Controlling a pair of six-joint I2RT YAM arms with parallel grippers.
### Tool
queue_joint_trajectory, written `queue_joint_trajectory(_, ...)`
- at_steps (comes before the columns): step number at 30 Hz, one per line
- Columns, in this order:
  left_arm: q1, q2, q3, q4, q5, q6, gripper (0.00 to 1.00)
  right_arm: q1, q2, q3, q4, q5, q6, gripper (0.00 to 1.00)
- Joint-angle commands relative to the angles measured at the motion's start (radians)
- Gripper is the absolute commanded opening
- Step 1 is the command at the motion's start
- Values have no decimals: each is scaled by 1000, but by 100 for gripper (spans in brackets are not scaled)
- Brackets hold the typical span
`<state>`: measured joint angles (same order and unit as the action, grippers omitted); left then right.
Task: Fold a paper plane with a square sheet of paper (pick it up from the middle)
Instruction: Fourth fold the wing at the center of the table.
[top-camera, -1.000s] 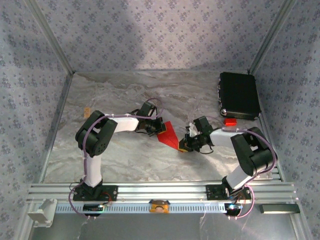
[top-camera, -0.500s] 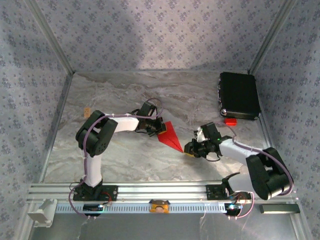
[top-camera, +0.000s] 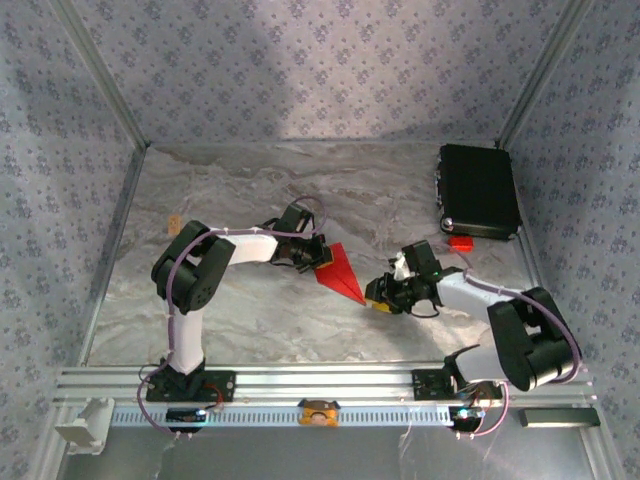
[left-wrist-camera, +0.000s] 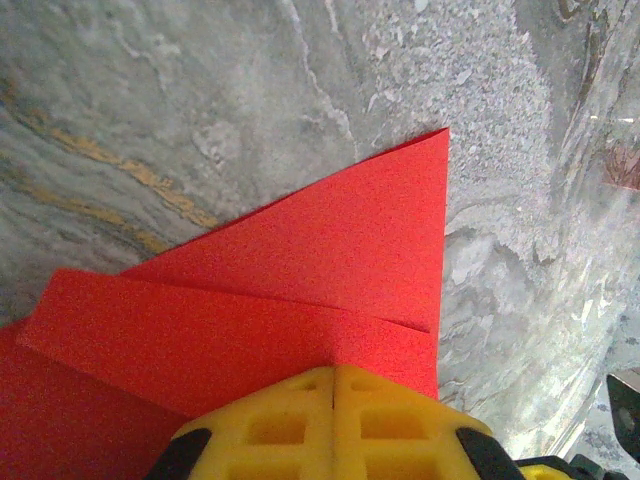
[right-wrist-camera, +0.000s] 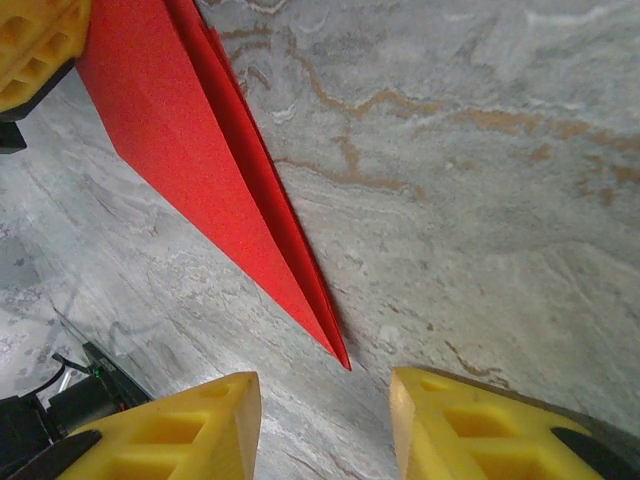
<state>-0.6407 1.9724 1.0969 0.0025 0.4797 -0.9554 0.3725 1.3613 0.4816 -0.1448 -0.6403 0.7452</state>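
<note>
Seen from above, the left arm is bent sharply at the elbow and reached inward. The left gripper is held low, its yellow fingers pressed flat together along one seam. The right arm is stretched low and to the left of its base. The right gripper is partly open, its yellow fingertips set a little apart.

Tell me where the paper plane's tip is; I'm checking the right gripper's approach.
Top view: the paper plane lies mid-table, wide end under the left gripper, tip just short of the open right gripper.
</note>
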Motion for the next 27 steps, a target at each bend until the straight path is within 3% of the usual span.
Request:
queue_joint_trajectory(1, 12, 26, -5, -38, -34, -5, 0, 0, 23, 23, 28, -36, 18, 40)
queue_joint_trajectory(13, 13, 23, -5, -42, -33, -2, 0, 29, 101, 56, 34, -45, 7, 37)
queue_joint_trajectory(27, 13, 22, -6, -39, -34, -2, 0, 18, 81, 49, 153, -93, 30, 36)
